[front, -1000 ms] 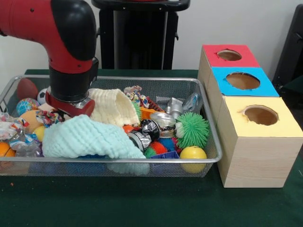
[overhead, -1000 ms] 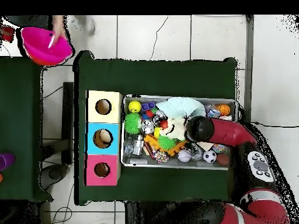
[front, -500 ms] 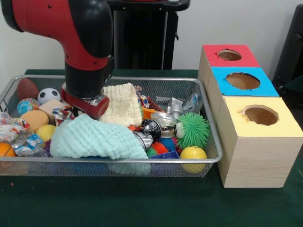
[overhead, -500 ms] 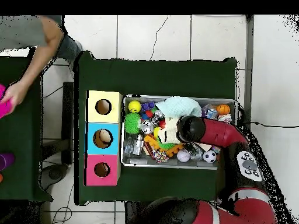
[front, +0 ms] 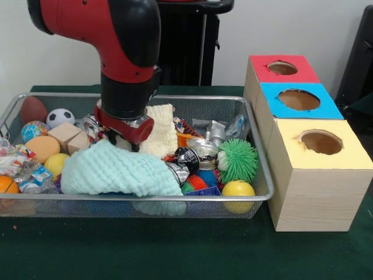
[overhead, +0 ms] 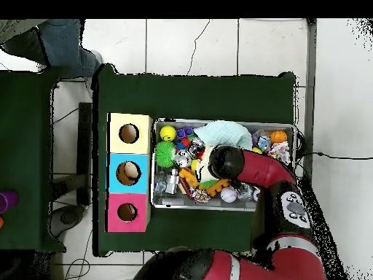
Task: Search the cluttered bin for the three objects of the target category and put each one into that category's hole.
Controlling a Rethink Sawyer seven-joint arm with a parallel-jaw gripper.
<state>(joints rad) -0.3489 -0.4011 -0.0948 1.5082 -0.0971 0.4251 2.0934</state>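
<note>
Claw [front: 123, 139] sits low in the wire bin [front: 175, 199], its tips hidden between the cream knit cloth [front: 160, 131] and the mint cloth [front: 113, 170]; cannot tell whether it is open, closed or gripping anything. The cream cloth stands bunched just behind and beside the claw, seemingly touching it. The mint cloth lies in front, draped toward the bin's near rim.

To one side of the arm [front: 111, 35]: wooden blocks [front: 69, 137], a small soccer ball [front: 60, 118], a yellow-orange ball [front: 42, 147] and crinkled wrappers [front: 20, 163]. To the other side: a shiny can [front: 187, 158], a green spiky ball [front: 238, 160] and a yellow ball [front: 238, 189] at the near corner.

Outside the bin, on the green worktop [front: 175, 251], stands the wooden box with three holes: red [front: 282, 68], blue [front: 299, 100] and yellow [front: 321, 142]. The target category cannot be read from the views.
</note>
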